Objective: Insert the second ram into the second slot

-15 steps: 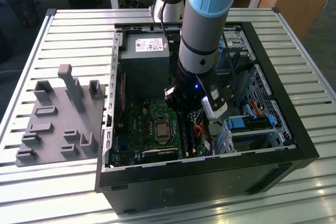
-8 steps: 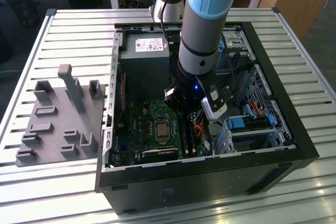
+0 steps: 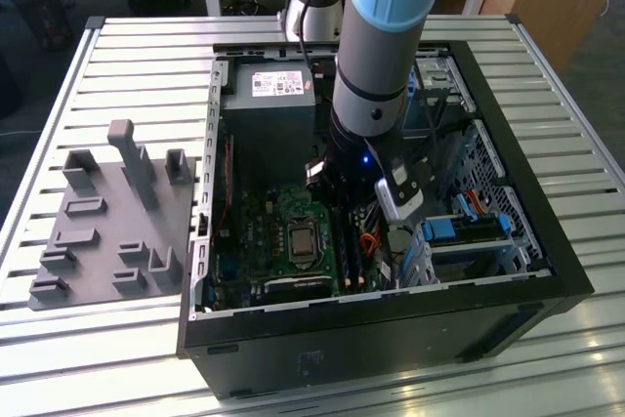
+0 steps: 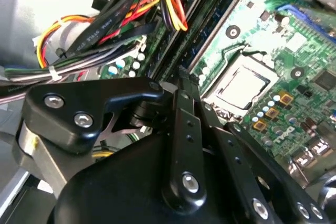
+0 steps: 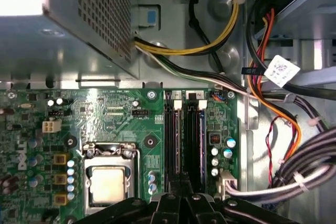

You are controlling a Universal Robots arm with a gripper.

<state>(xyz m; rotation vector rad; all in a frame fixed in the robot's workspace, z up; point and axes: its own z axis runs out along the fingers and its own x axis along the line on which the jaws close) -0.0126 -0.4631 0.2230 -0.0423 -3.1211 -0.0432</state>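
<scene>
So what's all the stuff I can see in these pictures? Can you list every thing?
computer case: one, black, open on the slatted table, exterior view.
slatted table: one, silver, under everything.
tool holder tray: one, grey, on the exterior view's left of the case.
power supply: one, grey box, far end of the case.
motherboard: one, green, on the case floor.
processor: one, silver square, in its socket.
ram slots: several, black, beside the processor.
cables: many, yellow, orange, red, black, beside the board.
robot arm: one, grey and light blue, reaching into the case.
gripper: one, black, down at the ram slots.
</scene>
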